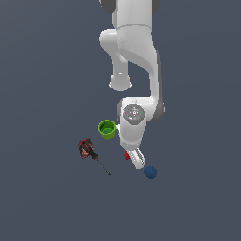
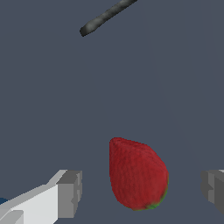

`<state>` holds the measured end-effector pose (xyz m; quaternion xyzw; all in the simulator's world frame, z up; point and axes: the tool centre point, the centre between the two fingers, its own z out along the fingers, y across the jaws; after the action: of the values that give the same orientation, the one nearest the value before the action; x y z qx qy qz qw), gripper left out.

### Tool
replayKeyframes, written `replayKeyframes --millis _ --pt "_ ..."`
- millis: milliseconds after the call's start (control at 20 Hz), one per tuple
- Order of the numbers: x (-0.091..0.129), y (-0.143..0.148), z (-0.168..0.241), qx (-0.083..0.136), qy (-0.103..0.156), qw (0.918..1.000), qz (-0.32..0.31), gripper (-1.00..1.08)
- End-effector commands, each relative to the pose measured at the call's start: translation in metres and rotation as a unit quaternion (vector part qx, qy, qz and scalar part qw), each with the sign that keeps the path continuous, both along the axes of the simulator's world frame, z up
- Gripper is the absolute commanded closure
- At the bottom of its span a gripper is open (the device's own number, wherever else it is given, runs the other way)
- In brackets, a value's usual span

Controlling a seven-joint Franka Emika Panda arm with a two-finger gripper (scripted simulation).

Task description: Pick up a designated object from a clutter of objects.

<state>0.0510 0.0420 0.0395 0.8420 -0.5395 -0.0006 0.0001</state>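
Observation:
The small red strawberry-like lump [image 2: 138, 175] lies on the grey floor between my two open fingers, touching neither. One finger [image 2: 69, 194] is on one side of it and the other finger [image 2: 213, 188] on the opposite side. My gripper [image 2: 141, 191] is open and empty. In the exterior view the gripper [image 1: 133, 157] is low over the floor and only a red sliver of the lump [image 1: 126, 155] shows beside it. The blue ball [image 1: 150, 172] lies just past the gripper toward the exterior view's right. The green cup [image 1: 107, 129] stands close beside my wrist.
The dark red-black tool [image 1: 87, 149] lies toward the exterior view's left, its thin shaft [image 1: 102, 167] pointing toward the gripper. The shaft's tip [image 2: 105, 17] shows in the wrist view. The arm's white links [image 1: 134, 52] rise behind the objects.

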Motion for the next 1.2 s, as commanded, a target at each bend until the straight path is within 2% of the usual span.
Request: replayKeyframes --millis 0,250,300,1150 --pt "0.0 0.0 -0.01 0.0 0.0 1.0 -0.001 -0.92" --pt "0.001 0.0 -0.017 0.0 0.0 1.0 -0.001 -0.92" --pt "0.001 0.0 -0.017 0.0 0.0 1.0 -0.001 1.08" --pt "-0.001 0.007 -0.004 0.0 -0.001 1.0 -0.001 1.08"
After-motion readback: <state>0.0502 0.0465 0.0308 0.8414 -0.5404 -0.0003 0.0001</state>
